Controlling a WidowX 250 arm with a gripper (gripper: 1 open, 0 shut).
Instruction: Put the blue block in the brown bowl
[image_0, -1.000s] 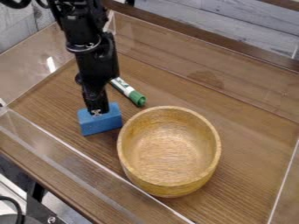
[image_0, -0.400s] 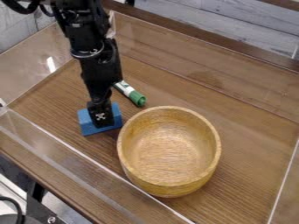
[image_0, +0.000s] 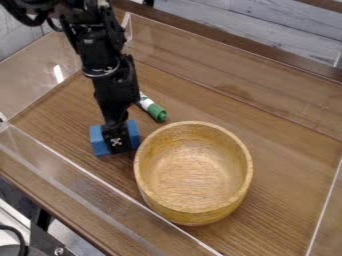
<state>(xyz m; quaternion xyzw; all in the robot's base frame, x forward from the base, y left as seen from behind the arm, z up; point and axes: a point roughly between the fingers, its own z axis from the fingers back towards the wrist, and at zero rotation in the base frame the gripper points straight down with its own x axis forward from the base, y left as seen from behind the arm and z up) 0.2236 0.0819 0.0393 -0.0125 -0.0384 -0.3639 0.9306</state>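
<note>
OK so quick update, comparing w/ the frame just before: the hand (image_0: 118, 144) has dropped a bit lower and shifted slightly right in the view, so it's now right down over the blue block (image_0: 99, 146). More of the block's top is covered than b4, but the block itself looks to be in abt the same spot. It's on the table (image_0: 274, 105), near the long lower-left edge, just beside the brown bowl (image_0: 194, 130) and not in it. Bowl hasn't budged afaict, sitting upright near the bottom end of that same edge. Green-capped marker (image_0: 155, 111) hasn't moved either, lying on the table just up and right of the block, btw the hand and the far side.

Hard-to-see stuff: the black fingers are dark on dark and overlap the block, so idk how wide they're open, and can't tell if they've got hold of it or are just around/on top of it. Block's middle is mostly hidden behind them. Rest of the arm (image_0: 87, 25) is cut off at the top of the view, and the white end of the marker is partly hidden behind the hand. Some dark cables (image_0: 16, 240) are cut off at bottom left, tbh just a tangle.
</note>
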